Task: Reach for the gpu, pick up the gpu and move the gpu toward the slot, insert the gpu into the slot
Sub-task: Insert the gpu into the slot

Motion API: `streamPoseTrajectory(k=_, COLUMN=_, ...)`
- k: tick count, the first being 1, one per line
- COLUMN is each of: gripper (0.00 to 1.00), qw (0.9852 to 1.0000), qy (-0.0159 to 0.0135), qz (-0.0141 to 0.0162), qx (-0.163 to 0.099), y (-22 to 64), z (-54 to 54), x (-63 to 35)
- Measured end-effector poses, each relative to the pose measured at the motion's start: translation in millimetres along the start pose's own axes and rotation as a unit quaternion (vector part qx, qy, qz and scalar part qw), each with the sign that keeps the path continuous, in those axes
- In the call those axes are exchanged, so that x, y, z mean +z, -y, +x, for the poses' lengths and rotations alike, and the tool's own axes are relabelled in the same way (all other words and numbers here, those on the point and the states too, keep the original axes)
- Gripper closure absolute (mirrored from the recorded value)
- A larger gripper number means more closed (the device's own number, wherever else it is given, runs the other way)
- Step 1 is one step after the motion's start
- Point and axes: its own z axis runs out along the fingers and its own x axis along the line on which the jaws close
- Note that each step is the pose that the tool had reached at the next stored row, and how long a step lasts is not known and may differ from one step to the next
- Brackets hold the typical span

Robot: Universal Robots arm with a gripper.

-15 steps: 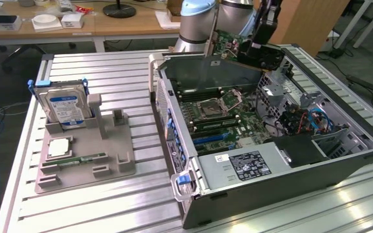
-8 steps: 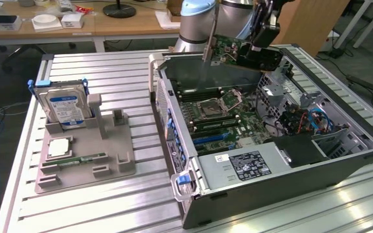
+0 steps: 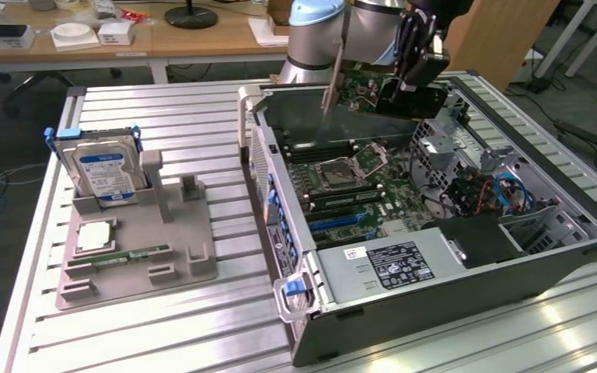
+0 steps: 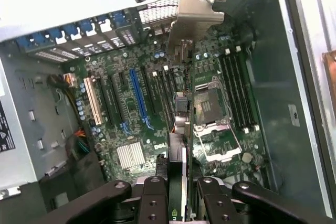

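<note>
My gripper (image 3: 415, 78) is shut on the gpu (image 3: 373, 90), a green card with a silver end bracket. It hangs tilted in the air above the far end of the open computer case (image 3: 547, 264). In the wrist view the gpu (image 4: 181, 124) shows edge-on between the black fingers (image 4: 155, 195), with its bracket (image 4: 192, 17) pointing toward the case's rear wall. On the green motherboard (image 4: 131, 129) below lies the slot, a long blue strip (image 4: 139, 95) among parallel black and white strips. In the exterior view the slot (image 3: 335, 223) is low in the case, well apart from the card.
The square silver CPU socket (image 4: 210, 111) and memory slots (image 4: 239, 93) lie beside the card's line. A power supply (image 3: 403, 264) and cables (image 3: 485, 194) sit inside the case. A grey fixture (image 3: 137, 249) with a hard drive (image 3: 103, 171) stands at the exterior view's left.
</note>
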Motion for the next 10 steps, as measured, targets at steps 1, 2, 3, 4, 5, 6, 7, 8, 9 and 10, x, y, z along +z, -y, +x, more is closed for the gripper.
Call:
streamPoseTrajectory(k=1, gripper=0.74, qw=1.0000, qy=0.0003, qz=-0.0002, qx=-0.006, y=0.0, z=0.0, x=1.5)
streamPoseTrajectory(k=2, gripper=0.74, qw=0.9999, qy=0.0007, qz=-0.0005, qx=-0.012, y=0.1, z=0.1, x=2.8)
streamPoseTrajectory(k=3, gripper=0.74, qw=0.9998, qy=0.0009, qz=-0.0008, qx=-0.020, y=0.1, z=0.1, x=4.1)
streamPoseTrajectory(k=4, gripper=0.74, qw=0.9996, qy=0.0009, qz=-0.0011, qx=-0.029, y=0.1, z=0.1, x=5.4)
streamPoseTrajectory(k=5, gripper=0.74, qw=0.9993, qy=0.0007, qz=-0.0013, qx=-0.038, y=0.1, z=0.1, x=6.8)
streamPoseTrajectory(k=6, gripper=0.74, qw=0.9989, qy=0.0005, qz=-0.0016, qx=-0.047, y=0.1, z=0.2, x=8.0)
streamPoseTrajectory(k=7, gripper=0.74, qw=0.9984, qy=0.0003, qz=-0.0018, qx=-0.057, y=0.2, z=0.2, x=9.3)
streamPoseTrajectory(k=8, gripper=0.74, qw=0.9979, qy=0.0001, qz=-0.0020, qx=-0.065, y=0.2, z=0.3, x=10.6)
streamPoseTrajectory(k=9, gripper=0.74, qw=0.9972, qy=-0.0001, qz=-0.0023, qx=-0.075, y=0.2, z=0.3, x=11.8)
streamPoseTrajectory(k=10, gripper=0.74, qw=0.9965, qy=-0.0002, qz=-0.0025, qx=-0.083, y=0.2, z=0.3, x=13.0)
